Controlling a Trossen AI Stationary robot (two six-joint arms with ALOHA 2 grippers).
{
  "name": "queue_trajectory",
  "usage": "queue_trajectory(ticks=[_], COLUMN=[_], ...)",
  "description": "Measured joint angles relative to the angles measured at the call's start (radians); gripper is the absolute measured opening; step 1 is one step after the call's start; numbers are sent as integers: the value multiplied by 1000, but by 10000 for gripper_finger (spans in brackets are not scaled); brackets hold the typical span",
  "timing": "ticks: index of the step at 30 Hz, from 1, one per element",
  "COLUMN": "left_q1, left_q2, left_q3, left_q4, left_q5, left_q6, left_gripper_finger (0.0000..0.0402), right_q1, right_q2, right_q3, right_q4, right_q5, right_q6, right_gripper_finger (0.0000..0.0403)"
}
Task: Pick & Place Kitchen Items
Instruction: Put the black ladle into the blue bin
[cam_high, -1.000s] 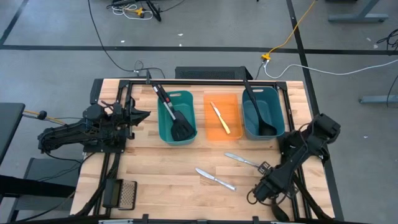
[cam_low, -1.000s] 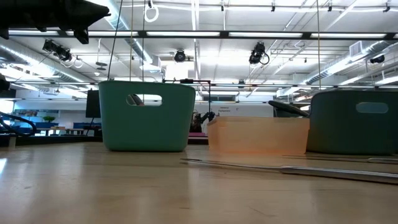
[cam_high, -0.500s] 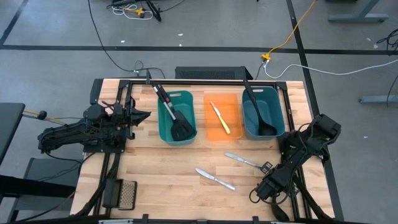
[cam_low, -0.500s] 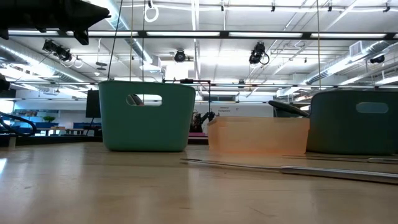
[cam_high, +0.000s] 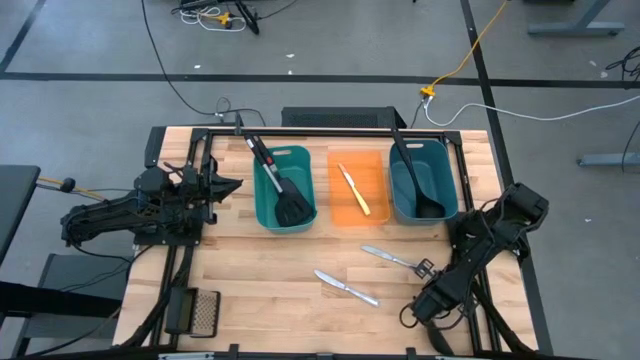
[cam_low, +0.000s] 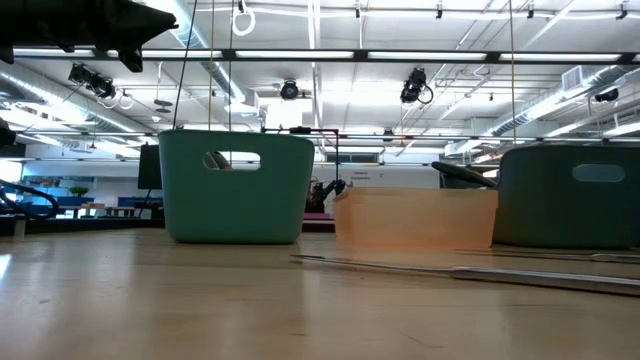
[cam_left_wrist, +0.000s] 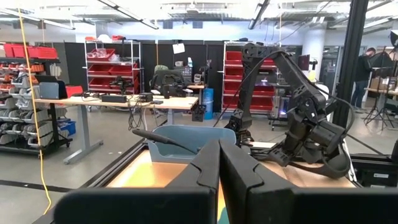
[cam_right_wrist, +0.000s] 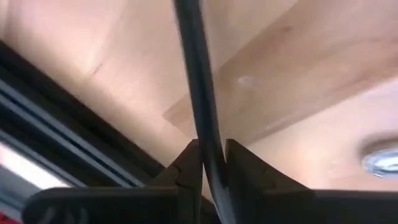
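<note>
Black utensil (cam_high: 388, 258), near right: R gripper (cam_right_wrist: 211, 149) just narrowed from wide onto its handle, so you've prob got the pick; L gripper (cam_high: 228, 184) shut, idle left.

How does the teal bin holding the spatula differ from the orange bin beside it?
The teal bin is opaque and taller; the orange bin is translucent and lower. The teal bin holds a black slotted spatula whose handle sticks out over its rim; the orange bin holds a small yellow-handled knife lying wholly inside. Both are open-topped, side by side.
</note>
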Motion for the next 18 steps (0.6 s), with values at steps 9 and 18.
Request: queue_trajectory(ticks=[9, 18], left_q1=[0, 0], left_q2=[0, 0], left_q3=[0, 0], left_q4=[0, 0], left_q5=[0, 0], left_q6=[0, 0], left_gripper_finger=[9, 9], right_q1=[-55, -116], right_q2=[-5, -48], right_q3=[147, 389], right_q4=[-16, 12], right_q5=[201, 523], right_q6=[46, 112], right_gripper_finger=[46, 46])
